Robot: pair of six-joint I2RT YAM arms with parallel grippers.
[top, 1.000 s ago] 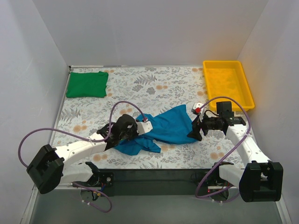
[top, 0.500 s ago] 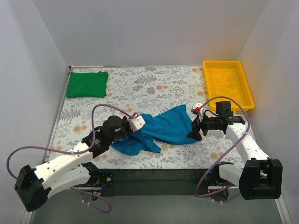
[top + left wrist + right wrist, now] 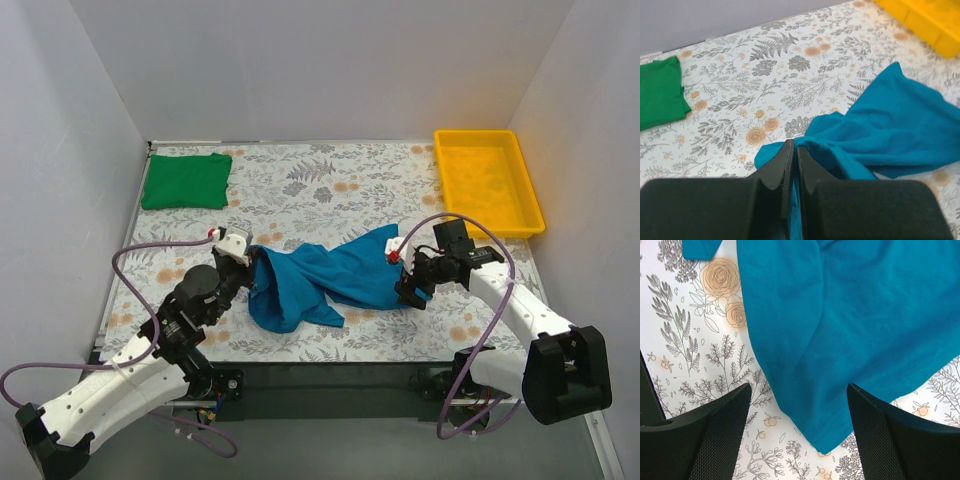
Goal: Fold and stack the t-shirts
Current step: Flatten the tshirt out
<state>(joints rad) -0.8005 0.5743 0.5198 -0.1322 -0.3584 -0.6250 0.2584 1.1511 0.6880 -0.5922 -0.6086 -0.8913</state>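
The teal-blue t-shirt [image 3: 320, 275] lies crumpled in the middle of the floral table. It also shows in the left wrist view [image 3: 890, 125] and the right wrist view [image 3: 850, 315]. My left gripper [image 3: 248, 268] is shut on the shirt's left edge and holds it raised; in the left wrist view [image 3: 792, 150] fabric sits pinched between the jaws. My right gripper [image 3: 405, 292] is open above the shirt's right corner, empty; its fingers [image 3: 705, 435] straddle the hem. The green t-shirt [image 3: 186, 180] lies folded at the back left; it also shows in the left wrist view [image 3: 657, 95].
A yellow plastic tray [image 3: 488, 180] stands at the back right, seen too in the left wrist view [image 3: 925, 20]. White walls close the table on three sides. Purple cables loop from both arms.
My left gripper has pulled back to the left with the shirt's edge, lifting and stretching the fabric. My right gripper has lowered toward the shirt's right corner.
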